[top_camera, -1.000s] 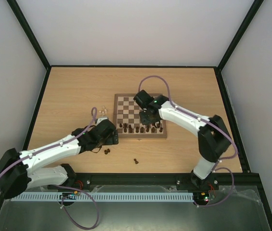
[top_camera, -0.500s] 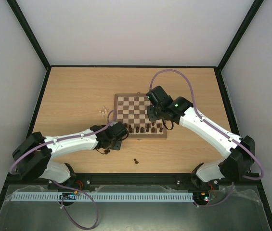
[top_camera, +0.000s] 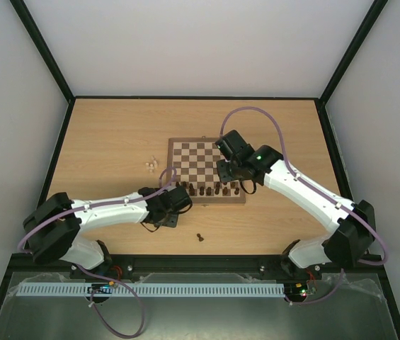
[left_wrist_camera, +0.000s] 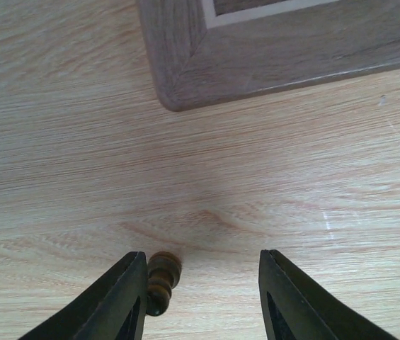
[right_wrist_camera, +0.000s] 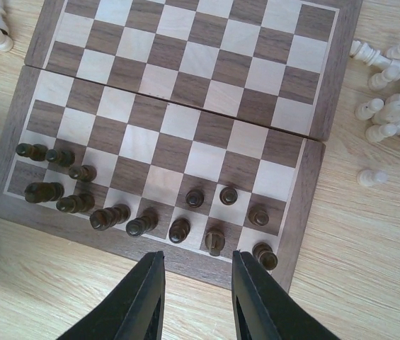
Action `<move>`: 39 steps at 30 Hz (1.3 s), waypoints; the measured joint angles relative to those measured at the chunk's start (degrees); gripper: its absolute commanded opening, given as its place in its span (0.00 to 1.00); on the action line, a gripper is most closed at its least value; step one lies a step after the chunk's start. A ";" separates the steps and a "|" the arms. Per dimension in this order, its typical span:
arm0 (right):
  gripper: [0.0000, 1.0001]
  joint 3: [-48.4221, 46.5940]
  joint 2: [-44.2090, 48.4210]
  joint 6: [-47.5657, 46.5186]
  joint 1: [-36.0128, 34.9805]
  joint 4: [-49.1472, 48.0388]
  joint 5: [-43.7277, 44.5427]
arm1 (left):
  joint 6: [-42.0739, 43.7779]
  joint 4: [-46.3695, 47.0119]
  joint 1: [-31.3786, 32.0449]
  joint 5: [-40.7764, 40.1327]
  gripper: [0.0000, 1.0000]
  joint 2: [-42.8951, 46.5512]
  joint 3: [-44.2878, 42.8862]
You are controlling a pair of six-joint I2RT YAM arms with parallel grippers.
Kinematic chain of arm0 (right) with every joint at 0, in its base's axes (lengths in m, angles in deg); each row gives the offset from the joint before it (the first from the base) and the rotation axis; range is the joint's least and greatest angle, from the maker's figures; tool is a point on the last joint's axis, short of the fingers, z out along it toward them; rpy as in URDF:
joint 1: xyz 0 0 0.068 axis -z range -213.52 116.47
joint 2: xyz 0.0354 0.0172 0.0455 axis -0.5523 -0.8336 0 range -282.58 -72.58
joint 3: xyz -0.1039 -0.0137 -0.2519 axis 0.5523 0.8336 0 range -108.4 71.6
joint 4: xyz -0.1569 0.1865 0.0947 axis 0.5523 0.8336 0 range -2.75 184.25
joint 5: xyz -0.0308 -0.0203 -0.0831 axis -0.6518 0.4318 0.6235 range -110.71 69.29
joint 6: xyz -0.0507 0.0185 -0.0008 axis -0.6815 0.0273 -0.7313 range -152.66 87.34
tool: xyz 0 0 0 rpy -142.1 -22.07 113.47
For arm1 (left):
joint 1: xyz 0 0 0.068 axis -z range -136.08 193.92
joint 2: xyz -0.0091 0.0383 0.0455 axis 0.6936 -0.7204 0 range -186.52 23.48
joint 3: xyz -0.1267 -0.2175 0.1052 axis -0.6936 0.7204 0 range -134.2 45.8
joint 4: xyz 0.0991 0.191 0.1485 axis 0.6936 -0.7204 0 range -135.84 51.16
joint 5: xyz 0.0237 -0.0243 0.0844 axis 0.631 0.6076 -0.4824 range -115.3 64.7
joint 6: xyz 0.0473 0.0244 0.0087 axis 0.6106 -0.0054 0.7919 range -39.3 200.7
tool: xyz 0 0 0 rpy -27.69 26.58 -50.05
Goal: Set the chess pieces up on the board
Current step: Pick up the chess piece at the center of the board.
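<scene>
The left gripper (left_wrist_camera: 201, 261) sits low over the wooden table (left_wrist_camera: 313, 191), just in front of a corner of the board (left_wrist_camera: 270, 60). Its jaws are partly apart and hold nothing. One dark brown piece (left_wrist_camera: 163, 275) lies on its side against one finger, not in the middle of the gap. Its long side points toward the board. It looks round, smooth and ready to roll. The right gripper (right_wrist_camera: 198, 273) hangs over the board's near edge, with its jaws a little apart and empty.
</scene>
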 measured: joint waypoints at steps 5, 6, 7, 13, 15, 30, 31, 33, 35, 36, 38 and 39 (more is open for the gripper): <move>0.27 0.17 0.13 -0.02 0.00 -0.02 -0.37 | -0.66 -1.14 0.00 -0.52 0.43 -0.74 0.00; 0.27 0.26 0.17 -0.02 0.00 -0.02 -0.39 | -0.76 -1.36 0.00 -0.59 0.42 -0.90 0.00; 0.27 0.42 0.20 -0.02 0.00 -0.04 -0.42 | -0.83 -1.55 0.00 -0.63 0.41 -1.03 0.00; 0.27 1.05 0.37 -0.04 0.00 -0.37 -0.59 | -1.18 -1.90 0.00 -0.83 0.38 -1.14 0.00; 0.27 1.16 0.39 -0.07 0.00 -0.44 -0.59 | -1.25 -1.99 0.00 -0.83 0.36 -1.14 0.02; 0.27 2.34 1.09 -0.28 0.00 -0.74 -0.59 | -2.10 -2.64 0.00 -0.90 0.27 -1.14 0.52; 0.27 2.34 1.16 -0.28 0.00 -0.74 -0.59 | -2.16 -2.75 0.00 -0.92 0.27 -1.25 0.66; 0.27 2.36 1.16 -0.35 0.00 -0.79 -0.59 | -2.25 -2.91 0.00 -0.98 0.26 -1.49 0.92; 0.27 2.45 1.18 -0.44 0.00 -0.83 -0.59 | -2.29 -3.04 0.00 -1.01 0.25 -1.75 0.92; 0.27 2.60 1.18 -0.44 0.00 -0.85 -0.59 | -2.29 -3.04 0.00 -1.01 0.25 -1.77 0.92; 0.27 2.80 1.18 -0.44 0.00 -0.85 -0.57 | -2.36 -3.06 0.00 -1.03 0.21 -1.77 0.92; 0.27 2.86 1.18 -0.44 0.00 -0.85 -0.57 | -2.43 -3.06 0.00 -1.03 0.18 -1.77 0.92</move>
